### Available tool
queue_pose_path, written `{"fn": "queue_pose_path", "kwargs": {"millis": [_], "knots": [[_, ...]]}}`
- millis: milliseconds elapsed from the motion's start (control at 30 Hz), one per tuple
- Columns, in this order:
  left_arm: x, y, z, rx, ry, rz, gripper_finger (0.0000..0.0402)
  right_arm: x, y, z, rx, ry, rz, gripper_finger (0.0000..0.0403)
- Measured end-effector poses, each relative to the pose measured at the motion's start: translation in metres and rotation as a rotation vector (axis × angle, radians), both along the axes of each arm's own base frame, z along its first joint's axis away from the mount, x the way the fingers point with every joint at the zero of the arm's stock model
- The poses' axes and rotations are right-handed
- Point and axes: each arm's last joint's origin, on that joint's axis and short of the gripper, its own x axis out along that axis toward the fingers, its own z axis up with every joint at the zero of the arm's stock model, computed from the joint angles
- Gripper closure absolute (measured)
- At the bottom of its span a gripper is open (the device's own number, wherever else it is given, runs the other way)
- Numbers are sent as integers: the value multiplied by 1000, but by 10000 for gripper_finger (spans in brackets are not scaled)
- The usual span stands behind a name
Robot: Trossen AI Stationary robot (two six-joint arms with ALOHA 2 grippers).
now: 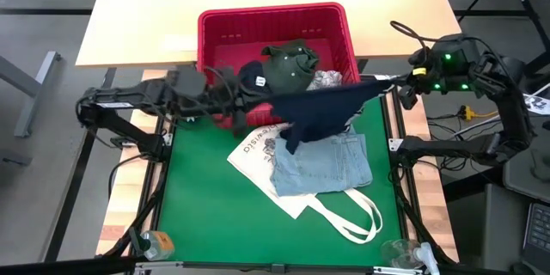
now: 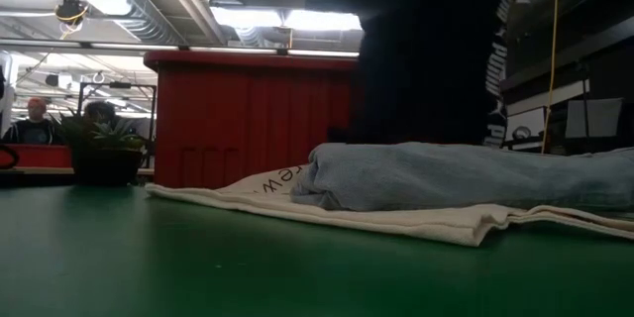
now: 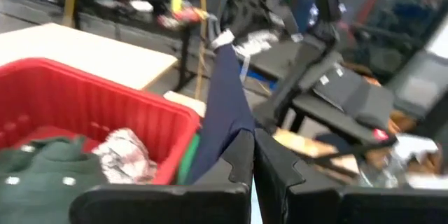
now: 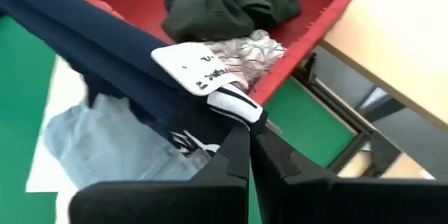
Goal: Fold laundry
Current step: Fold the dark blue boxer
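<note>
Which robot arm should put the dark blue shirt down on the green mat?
Neither alone. The left hand and the right hand each pinch one end of the navy garment, stretched above the denim. Probably both should lower it together onto the green mat.

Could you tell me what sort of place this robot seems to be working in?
Probably a robotics lab or workshop: exposed ceiling ducts overhead, people at desks behind, and a green mat framed on a workbench.

Navy blue garment (image 1: pixel 322 107), white label and white cuff trim. Light blue denim (image 1: pixel 322 165). Dark olive green garment (image 1: pixel 290 64). White garment with dark print (image 4: pixel 241 52). Red slotted basket (image 1: pixel 275 19). Cream tote bag (image 1: pixel 258 150), dark lettering. Green table mat (image 1: pixel 206 215).
</note>
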Motion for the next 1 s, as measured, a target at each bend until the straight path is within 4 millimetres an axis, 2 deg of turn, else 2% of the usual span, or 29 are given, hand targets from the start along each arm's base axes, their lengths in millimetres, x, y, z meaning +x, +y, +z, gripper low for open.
{"fn": "queue_pose_path", "kwargs": {"millis": [233,433,700,1000], "knots": [[28,-22,-27,-17,127,-152,401,-10,13,3,84,-110,66,400],[38,-48,-38,-16,168,-251,402,-26,26,-7,154,-176,44,400],[46,-86,-54,-35,212,-342,401,-44,48,-56,415,-227,79,400],[67,-130,-94,-138,324,-371,401,-65,68,-112,635,-271,80,400]]}}
